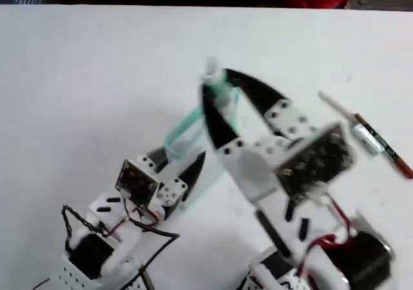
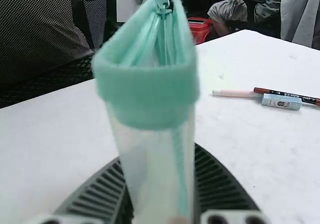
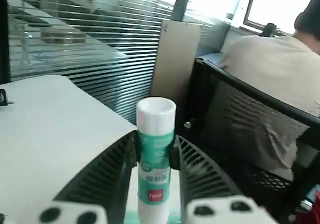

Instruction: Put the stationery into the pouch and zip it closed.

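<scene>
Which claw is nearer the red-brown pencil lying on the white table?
Right. The right claw, shut on a white-capped green glue stick, sits on the side of the pencil; the left claw, holding the translucent teal zip pouch, lies beyond it, farther off.

The clear pouch (image 2: 150,134) with teal zip edging stands on end in the left gripper (image 1: 175,162), its mouth gaping. The green-and-white glue stick (image 3: 156,149) sits upright in the right gripper (image 1: 218,83), its base at the pouch's teal edge. A pink pen (image 2: 235,93), a red-brown pencil (image 2: 287,95) and a small pale blue block (image 2: 281,102) lie together on the table (image 2: 260,149), well apart from the pouch.
</scene>
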`<action>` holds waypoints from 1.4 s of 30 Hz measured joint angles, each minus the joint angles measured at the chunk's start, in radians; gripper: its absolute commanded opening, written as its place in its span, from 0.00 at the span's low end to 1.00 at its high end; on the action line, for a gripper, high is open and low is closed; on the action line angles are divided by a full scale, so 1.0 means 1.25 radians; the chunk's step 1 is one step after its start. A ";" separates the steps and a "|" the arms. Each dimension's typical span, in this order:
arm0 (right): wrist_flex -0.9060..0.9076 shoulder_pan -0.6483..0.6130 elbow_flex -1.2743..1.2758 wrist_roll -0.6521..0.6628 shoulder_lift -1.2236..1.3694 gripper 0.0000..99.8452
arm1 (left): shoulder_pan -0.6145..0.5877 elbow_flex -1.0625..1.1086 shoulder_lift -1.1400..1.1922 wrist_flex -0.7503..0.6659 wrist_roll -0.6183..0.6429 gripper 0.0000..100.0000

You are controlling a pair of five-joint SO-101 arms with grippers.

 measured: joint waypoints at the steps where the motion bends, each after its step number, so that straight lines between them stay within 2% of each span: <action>1: -0.016 -0.009 0.016 -0.001 0.002 0.02 | 0.000 0.000 0.000 0.000 0.000 0.13; 12: -0.163 -0.021 0.225 -0.009 0.026 0.02 | -0.004 0.000 0.000 0.000 0.000 0.13; 26: -0.027 -0.033 0.216 -0.007 -0.056 0.02 | -0.009 0.000 0.000 0.000 0.001 0.13; 42: 0.043 -0.036 0.223 -0.007 -0.065 0.02 | -0.006 0.000 0.000 0.000 0.001 0.13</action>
